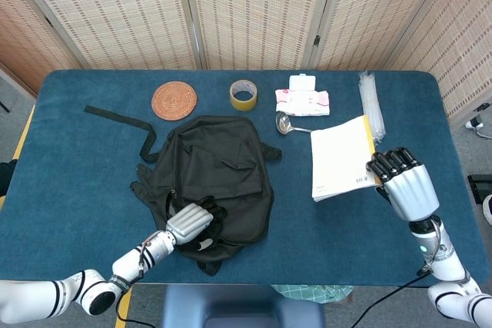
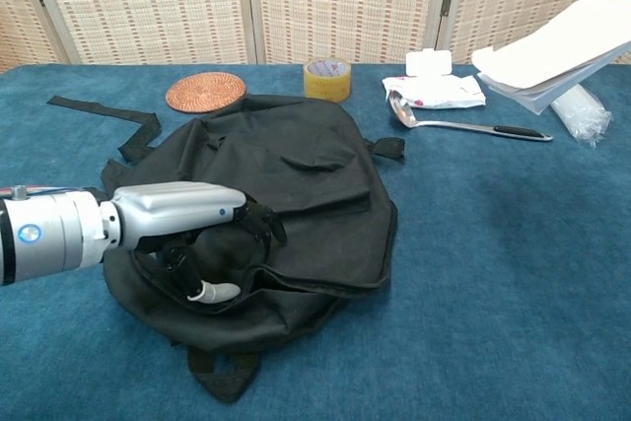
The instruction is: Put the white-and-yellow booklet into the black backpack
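Observation:
The black backpack (image 1: 219,167) lies flat in the middle of the blue table, also in the chest view (image 2: 296,175). My left hand (image 1: 192,223) (image 2: 187,219) is at its near edge, fingers hooked on the upper flap and lifting it, so a gap shows along the near side. The white-and-yellow booklet (image 1: 338,157) is held above the table at the right by my right hand (image 1: 403,190), which grips its near corner. In the chest view the booklet (image 2: 552,51) hangs at the upper right; the right hand is out of that frame.
Along the far side sit a woven coaster (image 1: 174,100), a tape roll (image 1: 244,94), a wipes pack (image 1: 302,99), a ladle (image 1: 286,123) and a plastic sleeve (image 1: 372,105). A black strap (image 1: 115,117) trails left of the backpack.

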Robot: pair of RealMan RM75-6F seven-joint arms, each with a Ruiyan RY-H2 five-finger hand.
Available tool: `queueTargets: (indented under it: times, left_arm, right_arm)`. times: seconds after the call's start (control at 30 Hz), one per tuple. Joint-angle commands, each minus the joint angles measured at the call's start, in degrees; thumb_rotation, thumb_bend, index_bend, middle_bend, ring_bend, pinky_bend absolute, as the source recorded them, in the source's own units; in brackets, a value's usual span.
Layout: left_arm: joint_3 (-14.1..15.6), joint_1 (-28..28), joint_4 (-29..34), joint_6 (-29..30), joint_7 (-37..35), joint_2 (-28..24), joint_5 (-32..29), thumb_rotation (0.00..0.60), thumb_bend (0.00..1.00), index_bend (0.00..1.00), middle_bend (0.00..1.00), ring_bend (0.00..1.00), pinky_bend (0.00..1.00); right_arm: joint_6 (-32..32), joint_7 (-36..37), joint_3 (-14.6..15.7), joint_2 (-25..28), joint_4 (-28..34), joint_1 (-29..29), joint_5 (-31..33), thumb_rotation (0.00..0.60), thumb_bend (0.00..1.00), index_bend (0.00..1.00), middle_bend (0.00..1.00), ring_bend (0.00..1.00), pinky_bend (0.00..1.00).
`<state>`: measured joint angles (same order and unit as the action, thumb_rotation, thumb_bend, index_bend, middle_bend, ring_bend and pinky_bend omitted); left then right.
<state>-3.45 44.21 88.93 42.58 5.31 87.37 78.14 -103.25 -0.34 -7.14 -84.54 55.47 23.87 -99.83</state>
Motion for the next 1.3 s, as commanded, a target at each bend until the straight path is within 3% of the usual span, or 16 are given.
queueTargets:
  times: [0.03,0.4,0.6,0.77,0.97,1.3]
  left_arm:
    - [0.05,-0.45,-0.68,1.28,-1.45,0.75,0.42,0.6,0.43,0.57,0.26,0.23,0.01]
    - [-1.5,-2.04,1.29,5.77,-10.57,-1.1,1.82,0.6,0.47,0.62,0.32,0.28,0.04]
    - [-5.8,-1.5,3.84,7.25,-15.47,-4.06,-0.24,0.6,0.47,0.62,0.32,0.29,0.04]
    - [-11.27,0.21,4.42,5.88,-18.78,-5.94,-6.47,0.6,0.47,0.62,0.32,0.29,0.04]
    - [-15.63,3.03,2.76,4.26,-16.64,-6.48,-14.55,0.6,0.48,0.6,0.32,0.29,0.05]
    - [-18.01,8.74,0.02,1.27,-9.11,-6.12,-29.15,0.6,0.48,0.59,0.32,0.28,0.04]
  right_arm:
    - [-0.18,0.35,-0.1,-0.18,-0.32,-0.08,0.13,0.6,0.42,0.84,0.56,0.53,0.49]
    - [-4.33,1.75,0.29,1.13,2.67,-0.52,-2.6,0.6,0.43,0.84,0.56,0.53,0.49]
    - [-7.18,2.9,2.27,2.4,7.73,-1.12,-6.71,0.6,0.43,0.85,0.56,0.53,0.49]
    - [-9.59,3.91,4.07,3.21,12.36,-1.63,-10.93,0.6,0.42,0.85,0.56,0.54,0.49]
    - [-11.25,5.66,6.31,3.62,17.28,-2.29,-15.34,0.6,0.43,0.86,0.56,0.54,0.49]
    - [-5.19,9.35,9.6,-0.86,23.03,-0.69,-19.14,0.6,0.43,0.86,0.56,0.55,0.51]
